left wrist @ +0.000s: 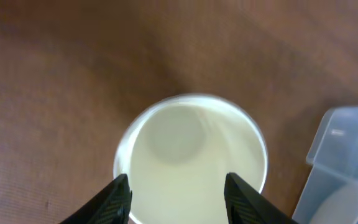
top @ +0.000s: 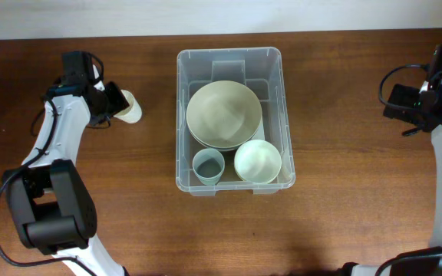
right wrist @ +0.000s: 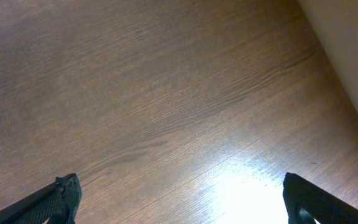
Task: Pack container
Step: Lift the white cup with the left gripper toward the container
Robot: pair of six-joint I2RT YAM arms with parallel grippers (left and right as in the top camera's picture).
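Nearest the arm bases, the front strip of the wooden counter (top: 344, 222) runs bare along the container's (top: 180, 115) near wall. The container sits at mid-counter, long side running front to back, with open wood on both flanks. Against its near wall stand a small grey-blue cup (top: 208, 165) and, just beside it on the right, a pale green bowl (top: 257, 161). Behind them a large cream bowl (top: 223, 113) fills most of the floor, its rim close to both side walls, with only a narrow band of floor free at the far end. Off the container's left side, apart from its wall, the left hand (left wrist: 179, 198) has its fingers partway apart, one at each side of the rim of a cream cup (left wrist: 191, 155). The wrist view looks straight into the cup's mouth, blurred, and I cannot tell whether the fingers press it. A corner of the container shows at that view's right edge. Well off to the right, the right hand (right wrist: 182, 196) hangs with its fingers spread wide over bare wood, nothing between them, with a pale wall (top: 221, 15) at the edge of its wrist view.
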